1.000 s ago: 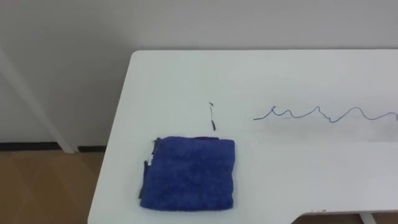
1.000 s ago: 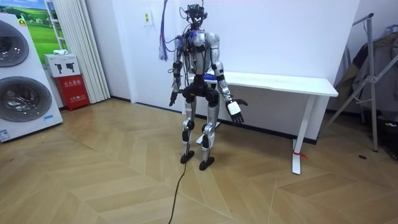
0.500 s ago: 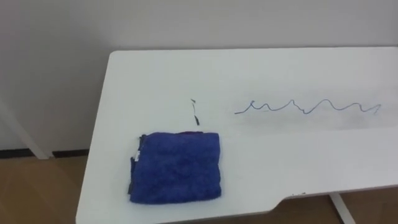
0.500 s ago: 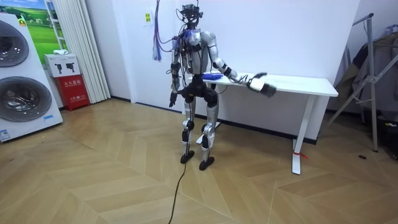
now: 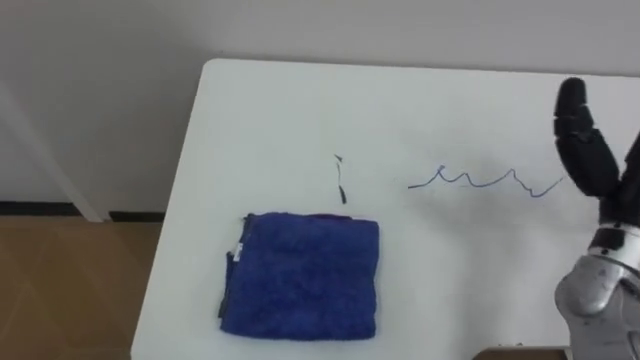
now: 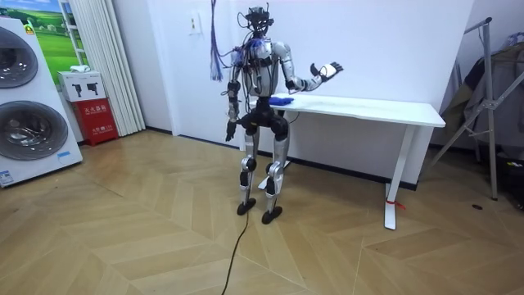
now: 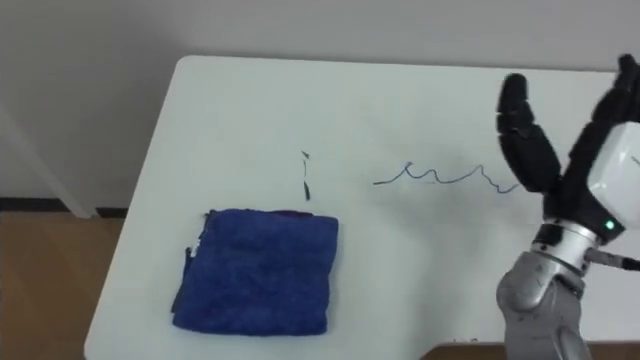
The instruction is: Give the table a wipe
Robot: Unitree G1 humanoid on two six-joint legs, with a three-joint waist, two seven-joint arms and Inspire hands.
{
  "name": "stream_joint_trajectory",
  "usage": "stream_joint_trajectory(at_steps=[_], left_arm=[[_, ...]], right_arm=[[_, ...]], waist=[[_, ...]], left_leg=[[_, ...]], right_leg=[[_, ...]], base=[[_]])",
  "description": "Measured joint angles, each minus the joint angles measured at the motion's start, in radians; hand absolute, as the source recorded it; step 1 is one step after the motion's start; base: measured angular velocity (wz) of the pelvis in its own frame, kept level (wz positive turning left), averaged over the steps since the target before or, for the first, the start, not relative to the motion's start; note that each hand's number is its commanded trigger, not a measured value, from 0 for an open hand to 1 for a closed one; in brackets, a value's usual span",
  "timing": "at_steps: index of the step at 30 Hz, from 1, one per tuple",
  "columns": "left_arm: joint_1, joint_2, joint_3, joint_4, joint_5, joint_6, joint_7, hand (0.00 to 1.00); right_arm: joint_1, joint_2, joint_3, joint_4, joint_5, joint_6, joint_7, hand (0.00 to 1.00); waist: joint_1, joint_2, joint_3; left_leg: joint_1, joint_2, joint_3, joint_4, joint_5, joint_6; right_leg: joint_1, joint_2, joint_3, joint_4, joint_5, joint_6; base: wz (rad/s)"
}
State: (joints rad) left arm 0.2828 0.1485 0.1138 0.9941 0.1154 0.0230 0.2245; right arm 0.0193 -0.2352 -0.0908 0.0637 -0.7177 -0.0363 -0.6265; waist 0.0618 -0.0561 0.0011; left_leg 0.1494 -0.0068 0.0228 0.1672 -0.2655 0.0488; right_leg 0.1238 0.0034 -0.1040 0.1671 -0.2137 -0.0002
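Hovering over the table's (image 5: 450, 110) right part, the right hand (image 7: 590, 205) is held up on its wrist with its dark fingers (image 7: 525, 130) straight and spread apart, holding nothing; in the room view it hangs well above the white top. It covers the right end of a wavy blue pen line (image 5: 480, 180), a scribble rather than letters, that runs across the middle of the top. Left of the line's other end stands a short dark mark (image 5: 341, 185), apart from it. Just below that mark lies the cloth (image 5: 300, 275), blue and folded square, flat on the top near the table's left end and close to the near edge, a strip of white showing between it and the left edge. A small white tag (image 5: 238, 252) sticks out at the cloth's left side, too small to read. Bare top lies between cloth and hand, and a wide bare band runs from the cloth to the far edge, which meets the wall (image 5: 100, 60) at a rounded corner. Beyond the left edge is wood floor (image 5: 60, 290). In the room view the robot stands at that end of the table with open floor around it; the left hand (image 6: 230, 131) hangs at its side, too small to read. Far off at the room view's left are a washer (image 6: 24, 106) and a red box (image 6: 97, 119) whose print cannot be made out.
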Motion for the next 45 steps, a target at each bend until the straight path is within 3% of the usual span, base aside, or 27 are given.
stream_joint_trajectory(at_steps=[4,5,6,7,8,9,10,11,12,14,15,18,21,24,27,30,35,41,45], left_arm=[[-0.018,0.003,-0.006,0.015,-0.007,-0.007,0.000,0.00],[-0.027,0.007,-0.019,0.015,-0.008,-0.012,0.000,0.00],[-0.027,0.021,-0.016,0.016,0.000,-0.023,-0.001,0.00],[-0.028,0.030,-0.014,0.015,0.007,-0.025,-0.001,0.00],[-0.022,0.033,-0.013,0.021,0.011,-0.026,-0.002,0.00],[-0.029,0.031,-0.023,0.021,0.011,-0.029,-0.003,0.00],[-0.038,0.027,-0.037,0.019,0.011,-0.033,-0.006,0.00],[-0.059,0.026,-0.063,0.021,0.011,-0.049,-0.017,0.00],[-0.076,0.029,-0.082,0.022,0.016,-0.069,-0.020,0.00],[-0.077,0.030,-0.087,0.041,0.019,-0.077,-0.016,0.00],[-0.076,0.035,-0.089,0.064,0.021,-0.075,-0.015,0.00],[-0.071,0.041,-0.099,0.095,0.027,-0.072,-0.021,0.00],[-0.070,0.043,-0.098,0.098,0.027,-0.067,-0.038,0.00],[-0.081,0.045,-0.100,0.098,0.029,-0.067,-0.045,0.00],[-0.099,0.044,-0.119,0.106,0.029,-0.068,-0.044,0.00],[-0.127,0.044,-0.158,0.131,0.027,-0.078,-0.044,0.00],[-0.140,0.044,-0.160,0.130,0.027,-0.092,-0.044,0.00],[-0.140,0.048,-0.180,0.129,0.019,-0.097,-0.052,0.00],[-0.140,0.049,-0.188,0.129,0.018,-0.098,-0.064,0.00]], right_arm=[[-0.005,-0.013,0.085,-0.078,-0.077,-0.016,0.038,0.00],[-0.012,-0.019,0.116,-0.080,-0.082,-0.030,0.052,0.00],[-0.027,-0.018,0.150,-0.092,-0.085,-0.039,0.072,0.00],[-0.041,-0.019,0.173,-0.104,-0.088,-0.043,0.080,0.00],[-0.044,-0.029,0.209,-0.129,-0.093,-0.051,0.084,0.00],[-0.040,-0.035,0.237,-0.142,-0.097,-0.050,0.084,0.00],[-0.040,-0.037,0.244,-0.147,-0.100,-0.050,0.085,0.00],[-0.042,-0.036,0.246,-0.159,-0.105,-0.050,0.093,0.00],[-0.043,-0.037,0.251,-0.166,-0.111,-0.049,0.111,0.00],[-0.040,-0.039,0.287,-0.165,-0.135,-0.060,0.150,0.00],[-0.039,-0.039,0.316,-0.165,-0.166,-0.075,0.169,0.00],[-0.038,-0.041,0.370,-0.183,-0.218,-0.101,0.206,0.00],[-0.035,-0.046,0.405,-0.187,-0.228,-0.108,0.238,0.00],[-0.030,-0.048,0.438,-0.188,-0.231,-0.123,0.260,0.00],[-0.009,-0.061,0.464,-0.188,-0.231,-0.138,0.269,0.00],[0.050,-0.090,0.495,-0.188,-0.230,-0.160,0.279,0.00],[0.083,-0.093,0.507,-0.177,-0.231,-0.172,0.279,0.00],[0.083,-0.094,0.510,-0.158,-0.235,-0.183,0.279,0.00],[0.083,-0.095,0.526,-0.155,-0.263,-0.187,0.278,0.00]], waist=[[0.014,-0.005,-0.0002],[0.027,0.004,0.0060],[0.036,-0.006,0.0037],[0.038,-0.018,0.0045],[0.019,-0.018,0.0012],[-0.001,-0.028,0.0000],[-0.002,-0.029,0.0015],[0.000,-0.035,0.0053],[0.014,-0.045,0.0067],[0.055,-0.046,0.0002],[0.068,-0.045,0.0017],[0.074,-0.039,0.0064],[0.082,-0.026,0.0144],[0.083,-0.020,0.0167],[0.081,-0.014,0.0134],[0.085,-0.001,0.0031],[0.083,-0.004,0.0025],[0.084,-0.031,0.0101],[0.084,-0.037,0.0079]], left_leg=[[0.015,0.012,-0.076,-0.005,0.008,-0.008],[0.028,0.028,-0.150,-0.007,0.013,-0.008],[0.025,0.042,-0.219,-0.007,0.013,-0.009],[0.017,0.045,-0.223,-0.005,0.011,-0.012],[0.004,0.068,-0.215,0.004,0.002,-0.052],[-0.002,0.072,-0.148,0.000,0.001,-0.097],[-0.008,0.076,-0.106,-0.008,0.001,-0.098],[-0.051,0.082,-0.049,-0.027,0.006,-0.096],[-0.105,0.083,-0.015,-0.034,0.070,-0.077],[-0.092,0.077,0.014,-0.022,0.088,-0.073],[-0.081,0.067,0.002,-0.023,0.088,-0.073],[-0.084,0.047,-0.002,-0.024,0.088,-0.072],[-0.086,0.045,0.003,-0.024,0.085,-0.068],[-0.093,0.044,0.004,-0.022,0.080,-0.058],[-0.101,0.044,0.005,-0.017,0.079,-0.059],[-0.100,0.042,0.012,-0.017,0.079,-0.058],[-0.091,0.039,0.019,-0.017,0.079,-0.059],[-0.079,0.037,0.019,-0.017,0.079,-0.058],[-0.076,0.036,0.018,-0.026,0.079,-0.057]], right_leg=[[-0.009,0.004,-0.039,0.038,-0.001,-0.001],[-0.048,0.017,-0.059,0.108,-0.014,-0.008],[-0.099,0.046,-0.019,0.054,-0.009,-0.034],[-0.127,0.060,-0.001,-0.015,0.034,-0.048],[-0.126,0.069,-0.028,-0.015,0.118,-0.069],[-0.112,0.061,-0.028,-0.015,0.120,-0.073],[-0.104,0.056,-0.013,-0.017,0.120,-0.073],[-0.099,0.044,0.042,-0.021,0.120,-0.072],[-0.101,0.030,0.076,-0.019,0.111,-0.057],[-0.100,0.024,0.056,-0.017,0.106,-0.035],[-0.088,0.018,0.026,-0.023,0.104,-0.031],[-0.072,0.006,-0.012,-0.033,0.101,-0.026],[-0.071,-0.001,-0.017,-0.032,0.100,-0.024],[-0.073,0.001,-0.037,-0.032,0.093,-0.016],[-0.073,0.003,-0.042,-0.031,0.093,-0.017],[-0.072,0.002,-0.036,-0.030,0.091,-0.019],[-0.068,0.000,-0.033,-0.030,0.086,-0.026],[-0.056,-0.001,-0.032,-0.033,0.080,-0.022],[-0.057,-0.002,-0.034,-0.033,0.078,-0.019]], base=[[0.04],[-0.34],[-0.49],[-0.29],[0.17],[0.44],[0.63],[0.65],[0.50],[-0.01],[0.00],[0.13],[0.07],[0.01],[0.00],[-0.06],[-0.06],[0.01],[0.00]])
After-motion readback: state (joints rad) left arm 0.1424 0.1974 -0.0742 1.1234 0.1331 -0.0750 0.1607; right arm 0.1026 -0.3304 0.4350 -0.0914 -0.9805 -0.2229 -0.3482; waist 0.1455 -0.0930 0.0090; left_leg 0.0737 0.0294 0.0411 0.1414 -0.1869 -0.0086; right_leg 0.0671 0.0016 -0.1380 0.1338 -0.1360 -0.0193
